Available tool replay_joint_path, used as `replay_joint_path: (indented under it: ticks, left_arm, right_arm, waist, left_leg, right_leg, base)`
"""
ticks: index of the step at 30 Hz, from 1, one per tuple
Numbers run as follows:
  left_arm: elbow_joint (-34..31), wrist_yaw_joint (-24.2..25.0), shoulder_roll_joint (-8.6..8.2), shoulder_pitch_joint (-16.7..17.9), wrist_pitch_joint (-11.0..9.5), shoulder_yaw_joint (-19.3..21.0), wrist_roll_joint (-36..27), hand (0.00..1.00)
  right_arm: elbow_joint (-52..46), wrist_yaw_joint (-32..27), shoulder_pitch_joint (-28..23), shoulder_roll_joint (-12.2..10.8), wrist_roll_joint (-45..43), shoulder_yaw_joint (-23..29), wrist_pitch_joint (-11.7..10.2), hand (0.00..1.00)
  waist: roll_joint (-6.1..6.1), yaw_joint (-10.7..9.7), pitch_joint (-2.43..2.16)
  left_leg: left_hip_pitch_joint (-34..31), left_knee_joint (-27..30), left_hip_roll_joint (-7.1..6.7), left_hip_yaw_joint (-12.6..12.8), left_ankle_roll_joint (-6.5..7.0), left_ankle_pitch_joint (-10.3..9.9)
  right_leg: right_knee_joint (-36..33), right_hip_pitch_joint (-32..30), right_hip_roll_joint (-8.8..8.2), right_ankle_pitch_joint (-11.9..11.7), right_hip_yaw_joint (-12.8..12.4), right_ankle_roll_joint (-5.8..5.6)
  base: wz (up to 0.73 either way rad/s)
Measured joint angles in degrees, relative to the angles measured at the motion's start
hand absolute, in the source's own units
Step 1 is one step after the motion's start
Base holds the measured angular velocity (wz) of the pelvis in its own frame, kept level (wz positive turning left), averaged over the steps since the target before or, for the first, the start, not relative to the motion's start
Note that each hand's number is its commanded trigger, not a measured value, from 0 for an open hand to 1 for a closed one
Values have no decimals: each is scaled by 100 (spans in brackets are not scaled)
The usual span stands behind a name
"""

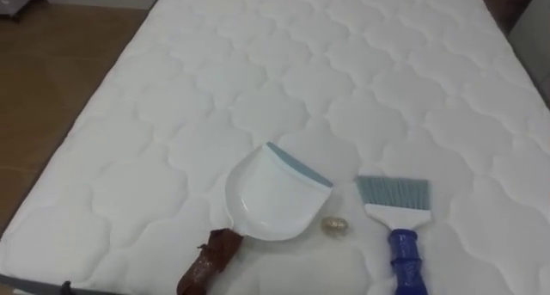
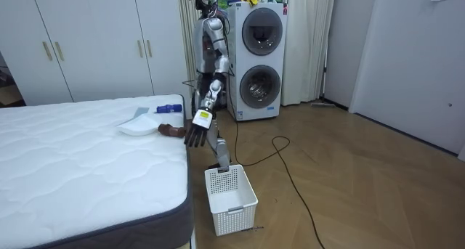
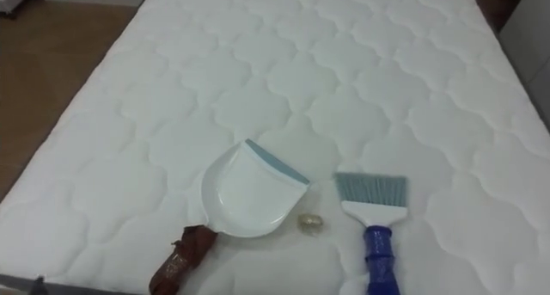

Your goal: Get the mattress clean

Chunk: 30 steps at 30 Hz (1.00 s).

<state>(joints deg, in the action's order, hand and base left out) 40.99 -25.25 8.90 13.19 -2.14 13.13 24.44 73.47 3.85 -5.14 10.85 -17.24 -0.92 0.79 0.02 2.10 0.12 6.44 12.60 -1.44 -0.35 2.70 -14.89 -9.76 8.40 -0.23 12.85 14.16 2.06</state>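
Observation:
A white quilted mattress spreads out before me. Near its front edge lies a white dustpan with a grey-blue lip and a brown handle pointing toward me. To its right lies a brush with grey bristles and a blue handle. Between them rests a small pale crumpled ball. In the room view I stand at the bed's edge beside the dustpan, and my left hand hangs open by the mattress corner, holding nothing.
A white slatted basket stands on the wooden floor by my feet at the bed's corner. Two stacked washing machines are behind me, and white wardrobe doors line the wall. Floor shows left of the mattress.

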Motion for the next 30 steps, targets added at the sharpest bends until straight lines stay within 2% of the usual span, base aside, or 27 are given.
replay_joint_path:
  ticks: [4, 7, 9, 15, 21, 27, 30]
  left_arm:
    - [-692, -337, -88, 59, -77, -70, 1, 0]
    - [-864, -680, -85, 25, -330, -277, -2, 0]
    - [-938, -702, -85, -14, -366, -420, -2, 0]
    - [-1179, -705, -82, -91, -663, -808, -8, 0]
    - [-1321, -662, -50, -178, -760, -1174, -9, 0]
    - [-1401, -612, -11, -352, -780, -1567, -14, 0]
    - [-1402, -452, 0, -424, -781, -1748, -18, 0]
  right_arm:
    - [-63, 5, -50, 22, 188, -8, -69, 0]
    - [-63, 1, -77, 64, 337, -25, -99, 0]
    - [-64, 2, -90, 65, 348, -25, -128, 0]
    - [-68, 1, -93, 59, 370, -15, -276, 0]
    - [-69, -5, -27, 55, 460, -35, -449, 0]
    - [-70, -9, -24, 53, 567, -132, -452, 0]
    - [-103, -8, 9, 54, 567, -247, -450, 0]
  waist:
    - [1, 3, -12]
    - [21, -22, -25]
    - [13, -33, -24]
    - [-71, -105, -14]
    - [-119, -197, -2]
    - [-198, -226, 22]
    - [-196, -217, 21]
  left_leg:
    - [3, 4, -2, -10, 0, 0]
    - [19, 8, -6, -3, 1, 1]
    - [19, 7, -5, 3, 1, 1]
    - [17, 8, -5, 3, 3, 2]
    - [20, 4, -6, -5, 4, 4]
    - [11, 2, -3, 18, 3, 5]
    - [-34, 1, 14, 120, 3, 5]
  right_leg:
    - [-3, -22, 0, 0, 2, 0]
    - [-8, 16, -7, 0, -1, -1]
    - [-9, 12, -8, -1, -4, -1]
    - [-8, 7, -11, -2, -1, -3]
    - [6, 15, -10, -4, 5, -5]
    - [-3, -40, -8, -4, -29, -4]
    - [-12, -80, 5, -20, -130, -8]
  base:
    - [0]
    - [0]
    - [0]
    - [0]
    - [0]
    - [-2]
    - [-14]
